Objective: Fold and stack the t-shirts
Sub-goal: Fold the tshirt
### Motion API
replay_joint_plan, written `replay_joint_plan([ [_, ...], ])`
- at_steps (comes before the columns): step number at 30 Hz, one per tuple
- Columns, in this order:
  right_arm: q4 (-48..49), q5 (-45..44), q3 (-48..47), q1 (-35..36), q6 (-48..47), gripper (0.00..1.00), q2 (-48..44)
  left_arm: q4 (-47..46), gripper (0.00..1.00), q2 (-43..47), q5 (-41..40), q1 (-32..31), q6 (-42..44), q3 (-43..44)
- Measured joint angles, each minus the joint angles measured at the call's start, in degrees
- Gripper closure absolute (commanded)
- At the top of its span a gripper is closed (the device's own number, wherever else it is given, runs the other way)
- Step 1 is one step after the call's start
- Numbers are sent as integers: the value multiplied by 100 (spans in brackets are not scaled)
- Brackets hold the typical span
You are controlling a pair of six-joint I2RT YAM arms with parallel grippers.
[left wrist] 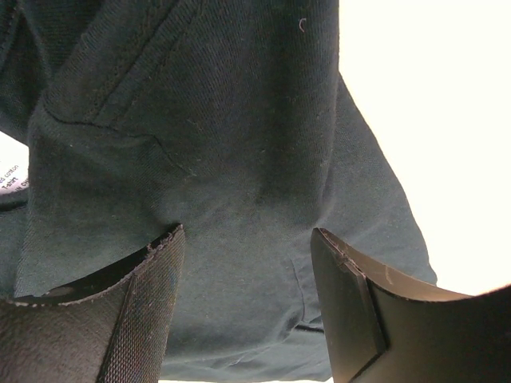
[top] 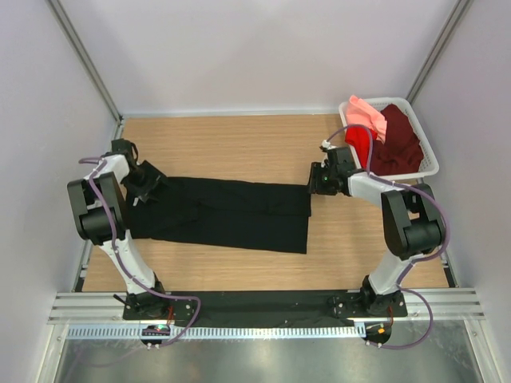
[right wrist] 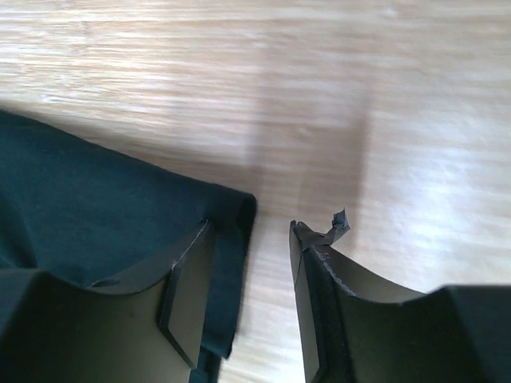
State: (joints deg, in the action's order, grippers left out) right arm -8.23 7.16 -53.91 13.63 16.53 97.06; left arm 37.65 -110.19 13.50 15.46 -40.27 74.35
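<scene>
table (top: 239,136) noted first. black t-shirt (top: 231,211) laid as a long band from its left edge past the middle. basket (top: 432,161) at far right corner; maroon, red and pink shirts kept inside. left gripper (left wrist: 247,239) spread wide over cloth; right gripper (right wrist: 251,227) parted at the hem. risk: one layer only pinched, fold dragged askew.
</scene>
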Motion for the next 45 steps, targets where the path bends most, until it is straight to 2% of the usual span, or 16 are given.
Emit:
replay_joint_plan([
  [8, 136, 804, -452, -26, -350, 56, 557, 114, 34, -90, -2, 0, 0, 120],
  [10, 133, 876, -538, -26, -420, 61, 619, 136, 34, -120, -7, 0, 0, 157],
  [11, 131, 896, -581, -26, -446, 64, 643, 146, 34, -131, -11, 0, 0, 173],
  [12, 131, 898, -608, -26, -461, 79, 651, 162, 34, -140, -17, 0, 0, 186],
  [13, 127, 894, -634, -26, -507, 87, 660, 168, 34, -146, -22, 0, 0, 199],
  [15, 107, 798, -678, -26, -527, 98, 660, 199, 34, -175, -35, 0, 0, 238],
  [16, 103, 713, -695, -26, -525, 99, 660, 212, 33, -188, -42, 0, -2, 256],
  [26, -90, -11, -914, -15, -125, 98, 935, 361, 32, -367, -127, -9, -282, 520],
  [30, -116, -44, -922, -33, 122, 80, 940, 199, 32, -638, 146, -79, -278, 916],
  [32, -157, -109, -885, -46, 236, 75, 892, 26, 32, -863, 295, -173, -258, 1270],
  [33, -260, -181, -868, -55, 293, 68, 848, -103, 32, -970, 389, -234, -247, 1451],
  [37, -942, -608, -798, -103, 490, 57, 435, -420, 31, -1038, 686, -450, -140, 1943],
  [40, -1403, -728, -793, -114, 608, 56, -39, -417, 31, -772, 638, -551, 28, 2011],
  [45, -1665, -656, -791, 9, 647, 59, -638, -85, 32, 42, -57, -546, 319, 1711],
])
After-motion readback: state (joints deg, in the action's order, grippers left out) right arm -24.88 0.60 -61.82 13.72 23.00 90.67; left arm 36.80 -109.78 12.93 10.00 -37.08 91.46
